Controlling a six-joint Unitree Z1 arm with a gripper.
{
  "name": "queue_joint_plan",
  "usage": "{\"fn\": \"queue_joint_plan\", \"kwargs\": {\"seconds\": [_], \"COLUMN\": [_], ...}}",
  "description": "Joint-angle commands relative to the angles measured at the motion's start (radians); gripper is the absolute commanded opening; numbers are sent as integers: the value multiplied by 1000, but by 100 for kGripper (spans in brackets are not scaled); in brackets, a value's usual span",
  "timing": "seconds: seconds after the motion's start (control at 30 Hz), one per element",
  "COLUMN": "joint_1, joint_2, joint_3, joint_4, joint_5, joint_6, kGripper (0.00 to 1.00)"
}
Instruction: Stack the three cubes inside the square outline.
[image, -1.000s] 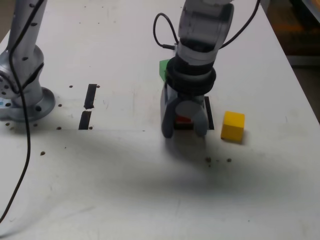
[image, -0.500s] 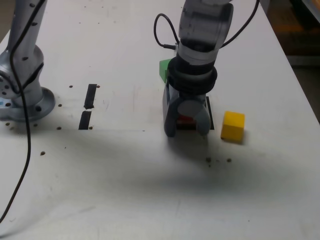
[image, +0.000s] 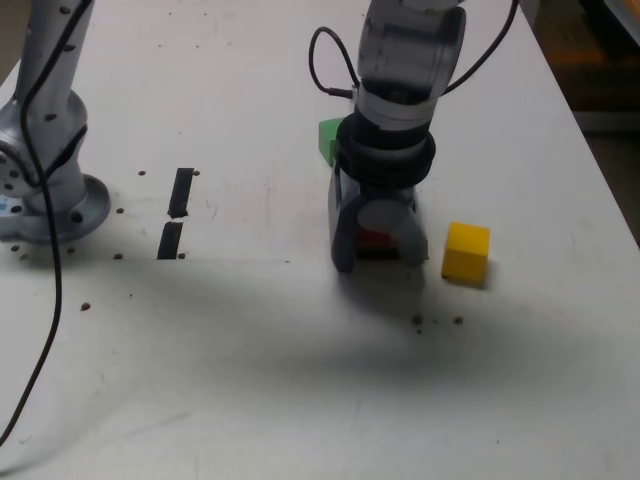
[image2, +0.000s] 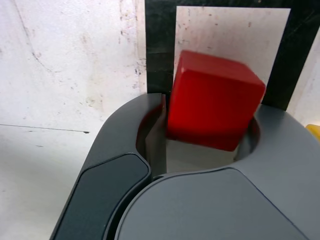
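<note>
A red cube sits slightly tilted between the fingers of my gripper, over the white centre of the black tape square outline. The jaws stand a little apart around it, one pad close against its side. My arm hides most of the outline in the exterior view. The green cube peeks out behind the wrist. On the table at the exterior view's right of the gripper rests the yellow cube, whose edge also shows in the wrist view.
A grey arm base stands at the exterior view's left, with a black cable trailing toward the front. Two short black tape strips lie between that base and my gripper. The table's edge runs along the right.
The gripper has drifted slightly to the exterior view's right and its fingers have spread a little wider around the red cube. The green and yellow cubes have not moved.
</note>
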Motion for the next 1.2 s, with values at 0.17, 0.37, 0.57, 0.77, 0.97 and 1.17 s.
{"fn": "queue_joint_plan", "kwargs": {"seconds": [0.17, 0.37, 0.57, 0.77, 0.97, 1.17], "joint_1": [2, 2, 2, -5, -7, -7], "joint_2": [-15, -40, -111, -222, -276, -252], "joint_3": [15, 33, 37, -5, -114, -206], "joint_4": [-8, 11, 104, 246, 386, 432], "joint_5": [0, 0, 35, 97, 134, 130], "joint_6": [6, -7, -41, -62, -31, 7], "kGripper": [83, 87, 87, 88, 93, 99]}}
